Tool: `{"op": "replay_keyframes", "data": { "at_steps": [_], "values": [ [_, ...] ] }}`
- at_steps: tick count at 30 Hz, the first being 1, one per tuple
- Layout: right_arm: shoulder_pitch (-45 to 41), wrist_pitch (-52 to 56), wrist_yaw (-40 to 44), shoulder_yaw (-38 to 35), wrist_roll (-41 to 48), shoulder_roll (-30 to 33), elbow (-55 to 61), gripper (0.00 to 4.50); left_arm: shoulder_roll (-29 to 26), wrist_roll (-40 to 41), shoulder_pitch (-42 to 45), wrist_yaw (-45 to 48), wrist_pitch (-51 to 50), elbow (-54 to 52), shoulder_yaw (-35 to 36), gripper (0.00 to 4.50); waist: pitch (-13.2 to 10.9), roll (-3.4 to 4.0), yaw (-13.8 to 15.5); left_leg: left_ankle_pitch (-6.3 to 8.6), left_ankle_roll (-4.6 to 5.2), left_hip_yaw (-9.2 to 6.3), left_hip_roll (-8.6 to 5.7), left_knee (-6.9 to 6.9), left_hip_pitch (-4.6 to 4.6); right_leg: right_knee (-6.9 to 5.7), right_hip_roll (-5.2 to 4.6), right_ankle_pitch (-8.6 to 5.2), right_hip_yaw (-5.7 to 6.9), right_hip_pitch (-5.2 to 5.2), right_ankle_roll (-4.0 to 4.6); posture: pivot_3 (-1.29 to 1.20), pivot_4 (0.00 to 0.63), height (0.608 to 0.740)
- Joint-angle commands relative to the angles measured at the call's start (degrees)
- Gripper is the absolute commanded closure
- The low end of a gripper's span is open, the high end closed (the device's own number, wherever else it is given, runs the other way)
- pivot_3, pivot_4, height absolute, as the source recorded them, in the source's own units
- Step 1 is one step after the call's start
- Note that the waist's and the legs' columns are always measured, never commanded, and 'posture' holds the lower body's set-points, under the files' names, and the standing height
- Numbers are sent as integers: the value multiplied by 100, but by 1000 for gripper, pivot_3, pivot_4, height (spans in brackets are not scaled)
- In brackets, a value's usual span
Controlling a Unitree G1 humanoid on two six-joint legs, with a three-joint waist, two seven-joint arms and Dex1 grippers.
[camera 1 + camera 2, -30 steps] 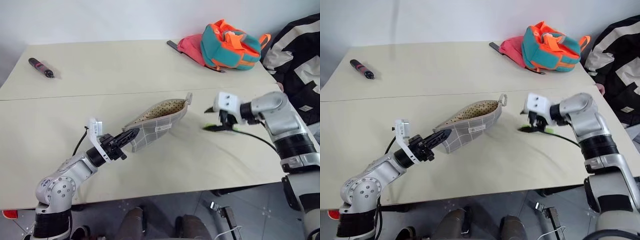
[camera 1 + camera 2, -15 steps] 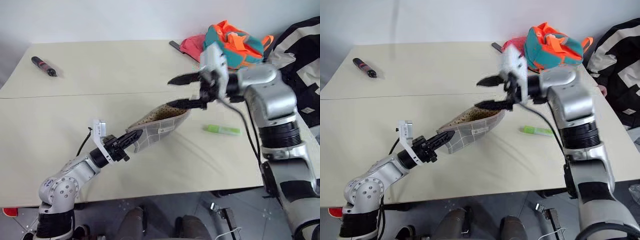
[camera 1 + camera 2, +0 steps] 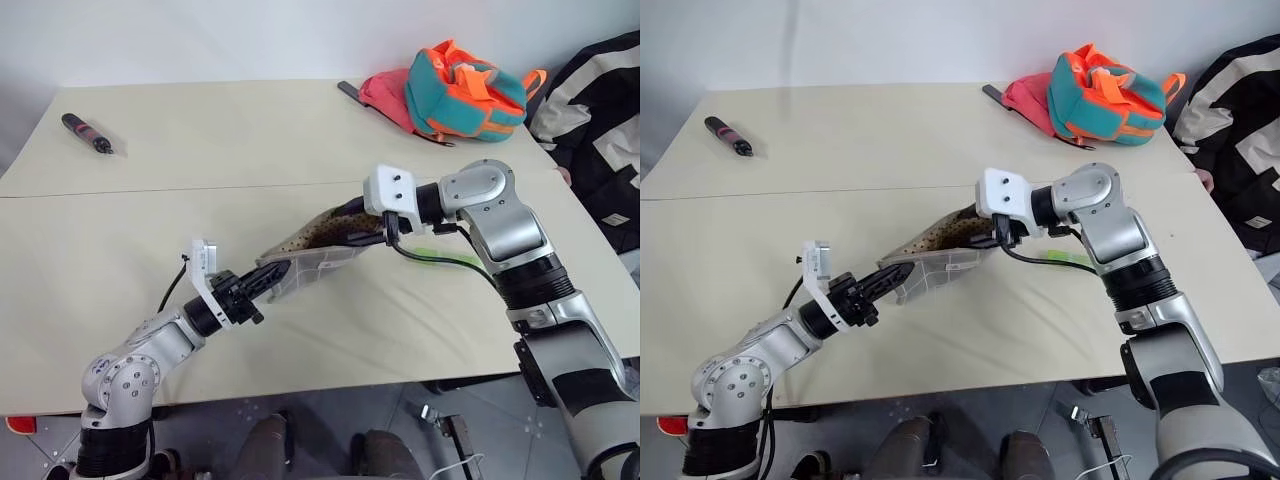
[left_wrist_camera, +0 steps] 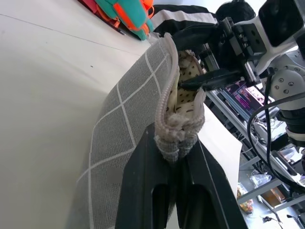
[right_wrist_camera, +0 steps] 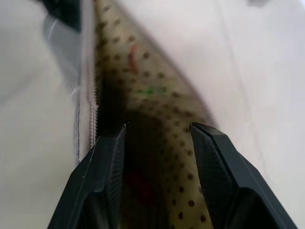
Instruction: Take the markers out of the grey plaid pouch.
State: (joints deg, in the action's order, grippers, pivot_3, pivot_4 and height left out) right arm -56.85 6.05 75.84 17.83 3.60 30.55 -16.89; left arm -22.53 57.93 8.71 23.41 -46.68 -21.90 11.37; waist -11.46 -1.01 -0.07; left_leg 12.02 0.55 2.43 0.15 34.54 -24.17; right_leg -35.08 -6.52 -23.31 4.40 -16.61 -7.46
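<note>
Now the right gripper (image 5: pixel 155 138), which a second ago was out by the lime marker (image 3: pixel 432 253) on the table (image 3: pixel 200 140), has swung across and pushed its parted fingers into the mouth of the pouch (image 3: pixel 310 258), empty as far as can be seen. The left gripper (image 4: pixel 174 157) has kept its place, clamped shut on the pouch's zip end and holding it up off the table. One marker is thus out, and something red deep in the lining looks like the next one to fetch.

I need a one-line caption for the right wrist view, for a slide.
Open right gripper reaching into the grey plaid pouch, black fingers apart over its tan dotted lining.
</note>
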Motion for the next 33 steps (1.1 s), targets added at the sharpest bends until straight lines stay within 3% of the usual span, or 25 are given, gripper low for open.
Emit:
{"op": "replay_keyframes", "data": {
  "at_steps": [1,4,13,19,24,27,29,33],
  "values": [
    [-16,-212,97,62,-110,62,140,2839,22,121,79,22,38,-204,23,4500,0,0,-2,0,0,0,0,0,0,-1,0,0,1,0,0,0,150,740],
    [-2,-511,15,179,-382,38,-2,3893,1,172,90,15,5,-206,44,4500,0,0,-3,0,0,0,1,0,1,0,1,0,1,0,0,0,150,740],
    [-125,-1552,-461,1070,-1538,-467,-534,3893,-51,654,202,-26,-313,44,240,4500,0,0,-18,-1,-2,0,4,0,3,-1,5,0,1,0,0,0,150,740],
    [-415,-1775,-847,1103,-1887,-711,-1057,3893,50,1413,194,-217,-601,511,688,4500,0,0,-27,-1,-2,-2,4,5,3,-6,5,0,0,0,0,0,150,740],
    [-558,-1692,-1012,1071,-1976,-872,-1276,3893,-36,1858,148,-184,-936,573,604,4500,1,-1,-31,-1,-2,-9,4,8,3,-33,3,0,-4,1,0,0,150,740],
    [-512,-1263,-580,1059,-1839,-800,-965,3299,-25,2117,193,-126,-1134,595,495,4500,1,-1,-30,-1,-2,-9,4,9,3,-36,3,0,-6,1,0,0,150,740],
    [-481,-1170,-350,1076,-1817,-686,-668,2659,22,2267,225,-205,-1161,677,530,4500,0,-1,-23,-1,-2,-9,3,9,3,-37,3,0,-10,1,0,0,150,740],
    [-461,-747,-10,976,-1662,-564,-31,2659,-26,2606,203,-195,-1297,767,540,4500,0,-1,-23,0,-3,-11,3,9,3,-36,1,0,-13,1,0,0,150,740]
  ]
}}
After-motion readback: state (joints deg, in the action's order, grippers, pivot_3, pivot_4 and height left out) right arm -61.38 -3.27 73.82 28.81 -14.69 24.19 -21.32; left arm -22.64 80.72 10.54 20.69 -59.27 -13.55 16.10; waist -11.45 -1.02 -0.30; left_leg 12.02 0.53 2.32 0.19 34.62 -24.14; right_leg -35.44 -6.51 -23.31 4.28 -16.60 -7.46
